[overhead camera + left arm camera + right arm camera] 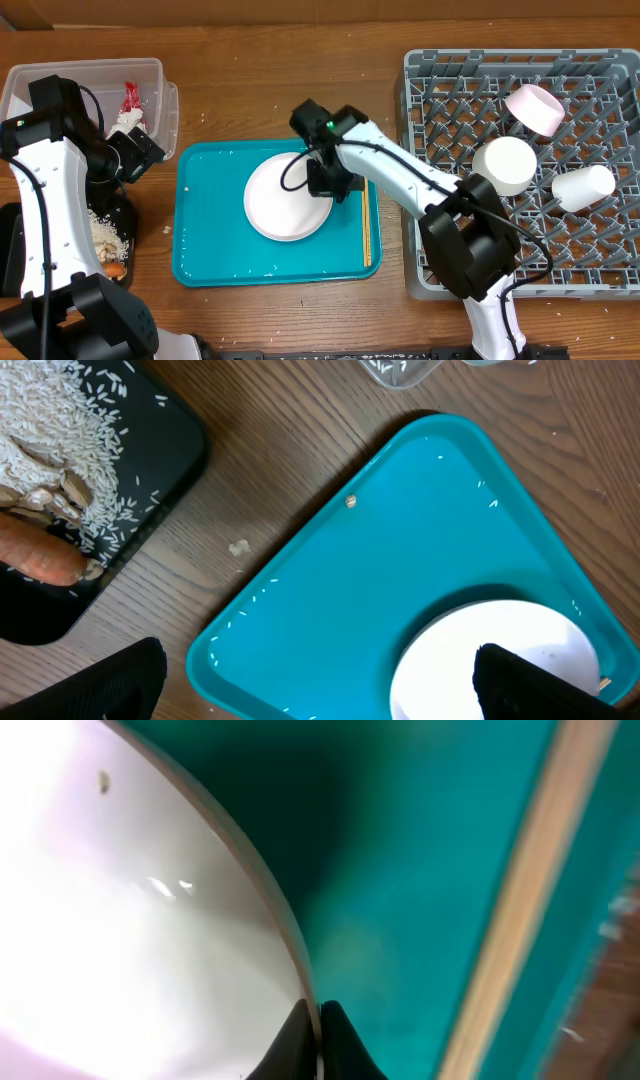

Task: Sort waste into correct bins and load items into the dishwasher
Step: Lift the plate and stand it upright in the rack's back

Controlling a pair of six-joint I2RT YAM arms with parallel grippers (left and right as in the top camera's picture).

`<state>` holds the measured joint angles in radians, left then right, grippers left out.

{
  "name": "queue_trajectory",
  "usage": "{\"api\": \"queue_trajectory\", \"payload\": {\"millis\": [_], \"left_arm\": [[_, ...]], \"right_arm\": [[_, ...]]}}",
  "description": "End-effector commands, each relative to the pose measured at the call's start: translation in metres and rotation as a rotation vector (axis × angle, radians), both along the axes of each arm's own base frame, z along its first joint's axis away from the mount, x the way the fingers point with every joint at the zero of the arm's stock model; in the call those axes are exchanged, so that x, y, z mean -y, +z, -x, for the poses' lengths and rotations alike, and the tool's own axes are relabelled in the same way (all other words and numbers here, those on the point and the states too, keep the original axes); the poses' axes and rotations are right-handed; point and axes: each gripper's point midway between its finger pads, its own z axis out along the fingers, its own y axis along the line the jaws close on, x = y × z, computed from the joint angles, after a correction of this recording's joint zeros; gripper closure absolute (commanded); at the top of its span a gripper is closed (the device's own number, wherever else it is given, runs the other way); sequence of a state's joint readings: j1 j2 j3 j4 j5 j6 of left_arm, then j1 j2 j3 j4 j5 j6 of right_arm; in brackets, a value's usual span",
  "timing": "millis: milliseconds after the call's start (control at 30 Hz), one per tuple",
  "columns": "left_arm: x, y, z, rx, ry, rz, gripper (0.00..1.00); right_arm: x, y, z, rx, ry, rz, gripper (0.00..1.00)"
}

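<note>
On the tray (pixel 205 215), the plate (pixel 285 200) is pinched at its thin rim by the right gripper (pixel 326 186); it may be dropped when lifted.

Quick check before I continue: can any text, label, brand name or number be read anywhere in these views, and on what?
No text can be read in any view.
Red wrapper in the clear tub: any print on it is too small to read.
White plate, teal tray, grey dish rack, black tray: no markings visible.
</note>
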<state>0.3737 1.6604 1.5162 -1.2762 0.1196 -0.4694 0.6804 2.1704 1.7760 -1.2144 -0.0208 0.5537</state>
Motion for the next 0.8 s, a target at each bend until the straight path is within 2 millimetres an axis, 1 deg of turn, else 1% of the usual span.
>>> {"api": "queue_trajectory", "payload": {"millis": [0,100,200,267,300,333,400,500,567,600,700,767], "left_arm": [[0.001,0.002,-0.002,0.005,0.008,0.007,0.00],[0.001,0.002,-0.002,0.005,0.007,0.007,0.00],[0.001,0.002,-0.002,0.005,0.007,0.007,0.00],[0.001,0.002,-0.002,0.005,0.007,0.007,0.00],[0.001,0.002,-0.002,0.005,0.007,0.007,0.00],[0.001,0.002,-0.002,0.006,0.008,0.007,0.00],[0.001,0.002,-0.002,0.005,0.007,0.007,0.00],[0.001,0.002,-0.002,0.005,0.007,0.007,0.00],[0.001,0.002,-0.002,0.005,0.008,0.007,0.00],[0.001,0.002,-0.002,0.005,0.007,0.007,0.00],[0.001,0.002,-0.002,0.006,0.007,0.007,0.00],[0.001,0.002,-0.002,0.005,0.007,0.007,0.00]], "right_arm": [[0.012,0.054,-0.032,0.156,-0.020,0.060,0.96],[0.039,0.104,-0.049,0.269,-0.058,0.134,0.96],[0.082,0.160,-0.066,0.397,-0.134,0.208,0.96],[0.109,0.185,-0.073,0.451,-0.191,0.229,0.96],[0.125,0.198,-0.077,0.477,-0.225,0.234,0.96],[0.139,0.207,-0.079,0.493,-0.256,0.236,0.96],[0.176,0.224,-0.085,0.530,-0.343,0.251,0.96],[0.229,0.238,-0.091,0.571,-0.459,0.326,0.96],[0.261,0.241,-0.095,0.583,-0.525,0.383,0.96],[0.275,0.239,-0.097,0.576,-0.539,0.410,0.96],[0.300,0.227,-0.103,0.549,-0.529,0.459,0.96],[0.315,0.224,-0.102,0.549,-0.550,0.519,0.96]]}}
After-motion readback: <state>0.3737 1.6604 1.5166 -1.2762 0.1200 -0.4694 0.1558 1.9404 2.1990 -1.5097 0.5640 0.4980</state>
